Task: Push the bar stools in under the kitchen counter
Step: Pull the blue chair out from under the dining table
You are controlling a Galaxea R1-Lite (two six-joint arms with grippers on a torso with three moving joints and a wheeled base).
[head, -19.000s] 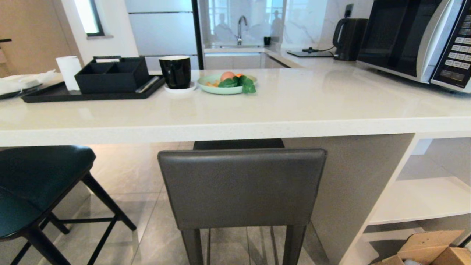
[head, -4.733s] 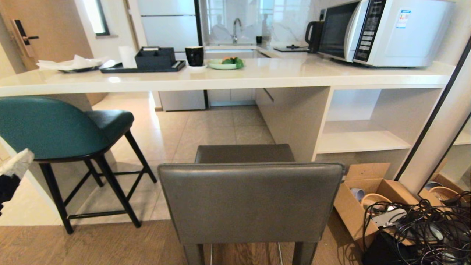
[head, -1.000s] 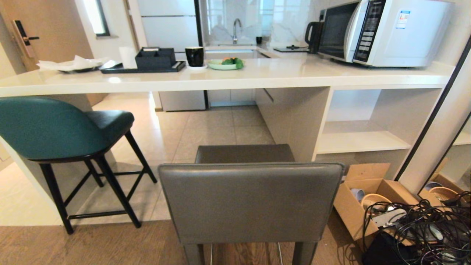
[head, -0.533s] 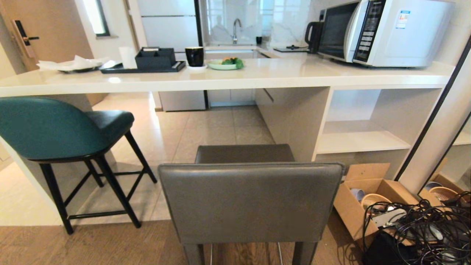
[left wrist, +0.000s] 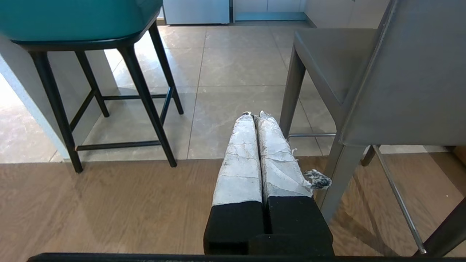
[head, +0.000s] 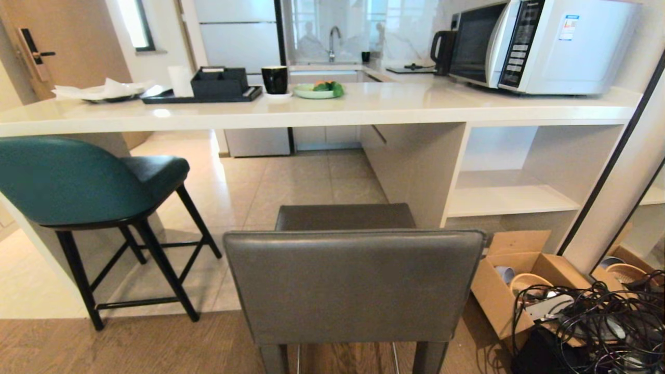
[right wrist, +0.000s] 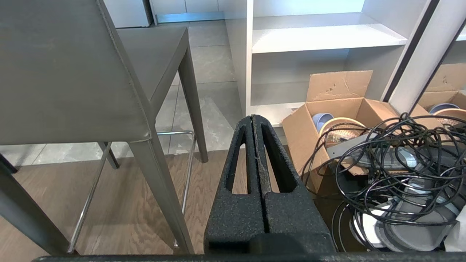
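dark grey square-backed leather stool (head: 354,284) stands well back from long glossy off-white stone counter (head: 332,106), seat short of its edge. teal round-backed stool with thin black legs (head: 78,182) at left, seat partly under slab. left gripper (left wrist: 255,115) low beside grey stool, white-wrapped fingers pressed together, empty. right gripper (right wrist: 253,118) on its other side, black fingers together, empty, near open cardboard box (right wrist: 340,109) and cable tangle (right wrist: 397,160).
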